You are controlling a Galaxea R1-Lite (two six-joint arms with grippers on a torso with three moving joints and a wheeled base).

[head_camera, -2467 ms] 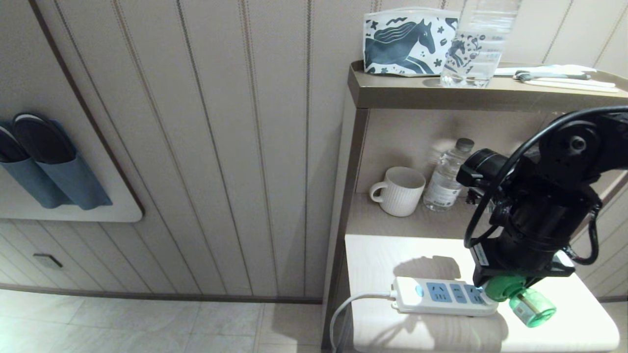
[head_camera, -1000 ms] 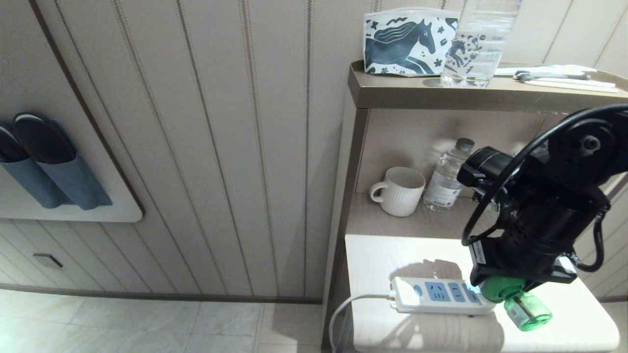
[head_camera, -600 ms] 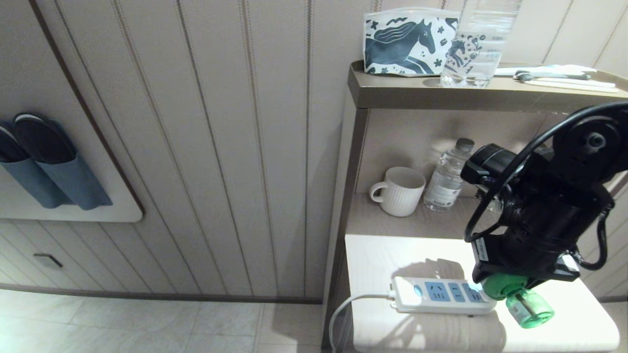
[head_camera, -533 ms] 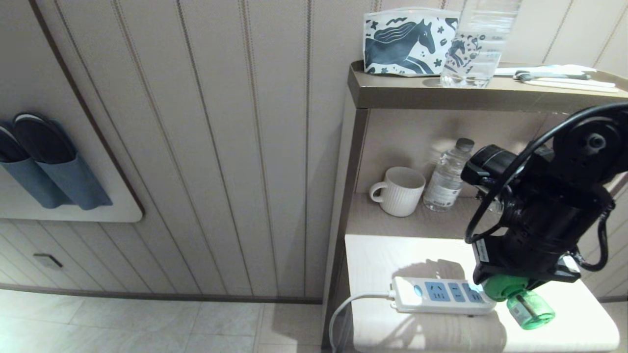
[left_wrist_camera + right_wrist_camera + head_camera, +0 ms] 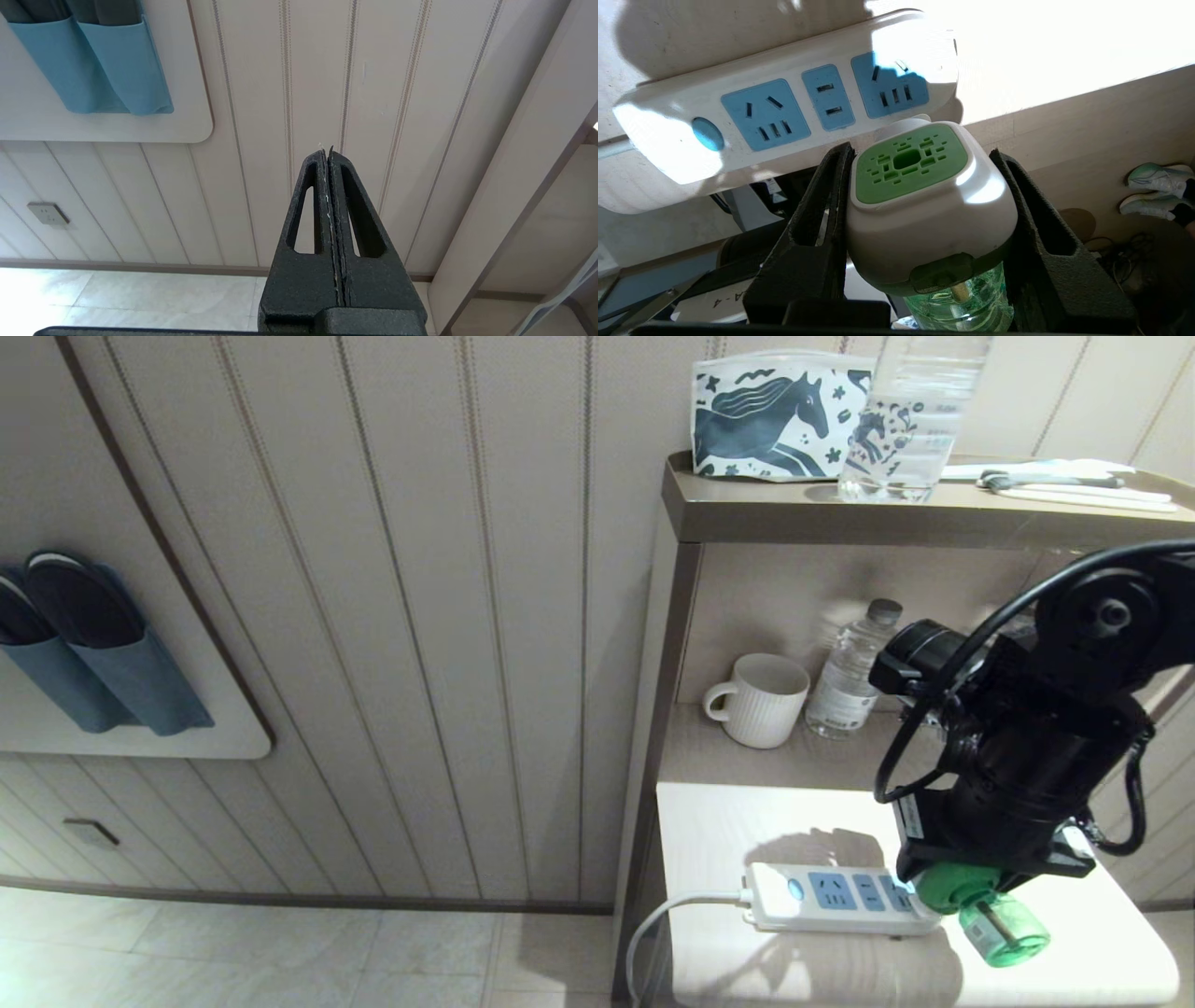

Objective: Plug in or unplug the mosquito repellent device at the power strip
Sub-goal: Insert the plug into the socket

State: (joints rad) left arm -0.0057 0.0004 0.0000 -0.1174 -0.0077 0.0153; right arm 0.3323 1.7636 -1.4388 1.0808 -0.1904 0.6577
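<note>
The right claw (image 5: 920, 224) grasps the mosquito repellent device (image 5: 924, 196) just beside the power strip (image 5: 784, 107) on the worktop (image 5: 709, 821), while the left claw (image 5: 329, 158) hangs clenched near the wall.

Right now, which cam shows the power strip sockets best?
Right wrist view: the power strip spans the upper left of the frame, all three blue panels and the button plain. Head view shows the strip small, its far end hidden by the right gripper. Left wrist: none.
</note>
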